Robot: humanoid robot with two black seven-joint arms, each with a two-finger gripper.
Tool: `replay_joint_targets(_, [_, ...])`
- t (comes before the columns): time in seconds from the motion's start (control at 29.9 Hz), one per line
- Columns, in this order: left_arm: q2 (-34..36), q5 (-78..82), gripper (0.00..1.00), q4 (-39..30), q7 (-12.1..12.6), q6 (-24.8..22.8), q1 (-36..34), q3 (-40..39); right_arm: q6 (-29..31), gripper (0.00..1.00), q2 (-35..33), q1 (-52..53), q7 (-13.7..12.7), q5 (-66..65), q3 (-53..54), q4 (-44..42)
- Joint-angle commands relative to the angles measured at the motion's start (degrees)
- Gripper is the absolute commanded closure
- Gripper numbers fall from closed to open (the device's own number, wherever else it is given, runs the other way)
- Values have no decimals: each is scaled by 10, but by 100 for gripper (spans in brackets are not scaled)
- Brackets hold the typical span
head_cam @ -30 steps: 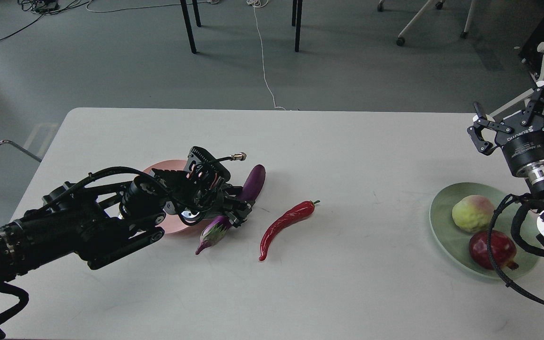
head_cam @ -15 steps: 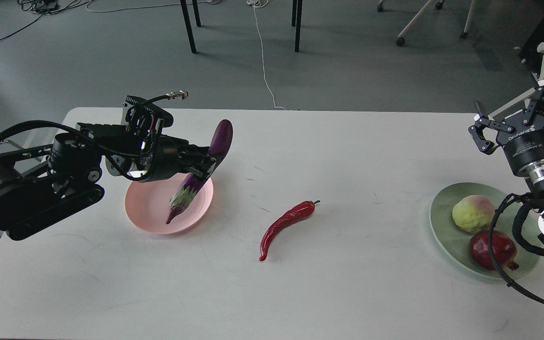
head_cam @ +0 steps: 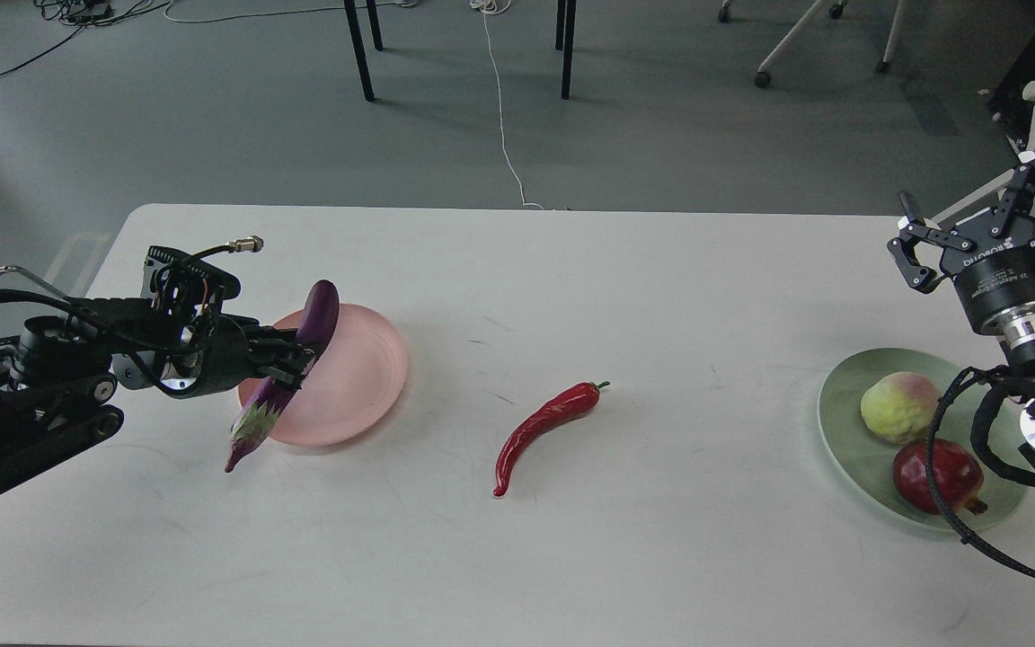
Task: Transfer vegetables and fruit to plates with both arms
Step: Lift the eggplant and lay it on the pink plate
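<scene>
My left gripper [head_cam: 295, 358] is shut on the purple eggplant [head_cam: 284, 382] at its middle. The eggplant hangs tilted over the left rim of the pale pink plate [head_cam: 358, 382], its calyx end low and left, its dark tip up. The red chili pepper [head_cam: 543, 429] lies on the white table, right of the pink plate. The mint green plate [head_cam: 850, 431] at the right holds the yellow-green fruit [head_cam: 899, 406] and the dark red pomegranate [head_cam: 935, 474]. My right gripper [head_cam: 913, 247] is open and empty, raised above and behind the green plate.
The white table [head_cam: 661, 296] ends at a straight far edge. Beyond it are grey floor, black table legs [head_cam: 358, 49], a white cable [head_cam: 504, 135] and chair bases. Black cables loop from my right arm over the green plate's right side.
My left gripper lifted the eggplant off the table beside the pink plate, raised it high over the plate, then carried it left and lower to the plate's left rim. The right arm stayed still.
</scene>
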Motion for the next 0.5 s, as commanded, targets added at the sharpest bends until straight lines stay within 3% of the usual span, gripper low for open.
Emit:
replay_joint_targets(0.0, [-10, -3, 30, 6, 1, 5, -1, -2, 0, 2, 0, 0, 0, 0, 0, 0])
replay_joint_targets(0.07, [-20, -6, 20, 6, -1, 5, -3, -2, 0, 2, 1, 0, -1, 0, -1, 0])
replay_joint_targets(0.3, [-20, -6, 19, -1, -3, 0, -12, -8, 0, 2, 1, 0, -1, 0, 0, 0])
replay_joint_targets(0.47, [-30, -6, 19, -37, -2, 1, -68, -7, 0, 2, -1, 0, 0, 0, 0, 0])
